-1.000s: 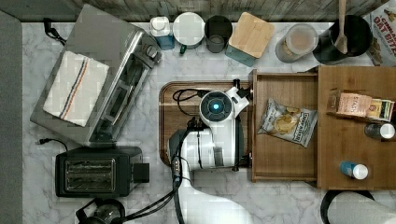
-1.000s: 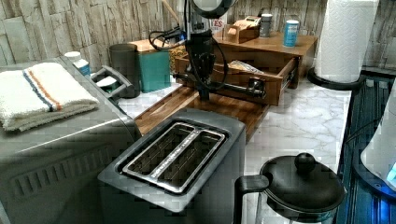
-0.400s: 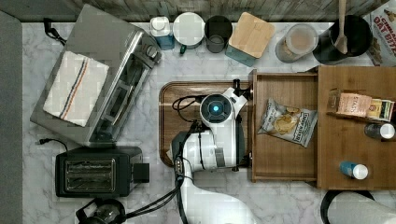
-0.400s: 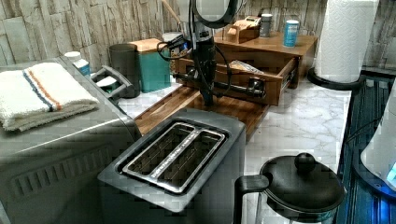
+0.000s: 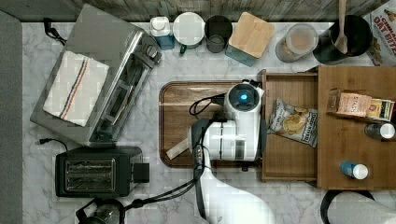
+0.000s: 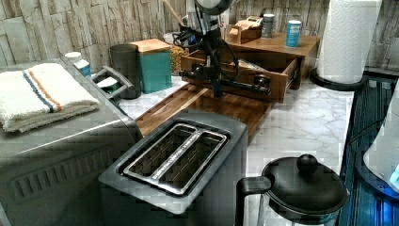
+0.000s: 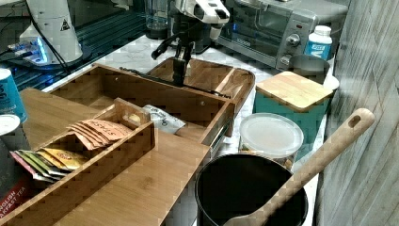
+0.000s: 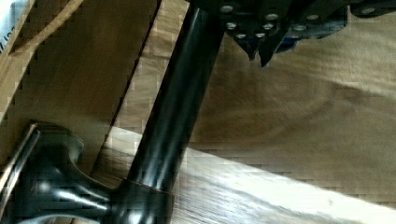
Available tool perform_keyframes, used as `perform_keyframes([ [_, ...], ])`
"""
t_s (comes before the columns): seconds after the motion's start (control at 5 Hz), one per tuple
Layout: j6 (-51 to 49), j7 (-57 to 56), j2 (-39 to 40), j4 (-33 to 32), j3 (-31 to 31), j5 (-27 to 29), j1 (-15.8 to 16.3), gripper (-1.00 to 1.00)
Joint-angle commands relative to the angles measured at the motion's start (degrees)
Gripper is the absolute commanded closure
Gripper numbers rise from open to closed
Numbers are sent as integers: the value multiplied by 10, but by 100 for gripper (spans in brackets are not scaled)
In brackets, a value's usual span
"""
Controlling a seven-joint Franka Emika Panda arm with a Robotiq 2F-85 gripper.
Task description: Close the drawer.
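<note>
The drawer point(image 5: 289, 158) stands partly pulled out of its cabinet point(image 5: 355, 154), toward the top view's left, with a chip bag point(image 5: 294, 122) lying inside. A black bar handle point(image 6: 235, 84) runs along the drawer's front. My gripper point(image 6: 216, 91) hangs straight down against that front, over the dark tray, with its fingers shut and nothing between them. In the wrist view the handle bar point(image 8: 180, 98) passes right beside the gripper point(image 8: 260, 55). The right view shows the gripper point(image 7: 178, 80) just outside the drawer's front wall point(image 7: 141, 92). From above, the arm's wrist point(image 5: 243, 100) covers the gripper.
A dark rounded tray point(image 5: 182, 100) lies under the gripper. On the cabinet top sit a tea box point(image 5: 359, 105) and two bottles. Canisters line the back wall. A toaster oven point(image 5: 93, 74), toaster point(image 5: 93, 171) and kettle point(image 6: 301, 188) stand at the top view's left.
The drawer has slid a little toward the top view's right, into the cabinet, and the arm has moved the same way with its gripper against the front.
</note>
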Motion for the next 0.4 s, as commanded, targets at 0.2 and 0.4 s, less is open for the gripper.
perform_keyframes([
  [0.2,-10,-227,52,221,-109,117,-162,100],
  [0.4,4,-224,65,235,-122,69,-173,100],
])
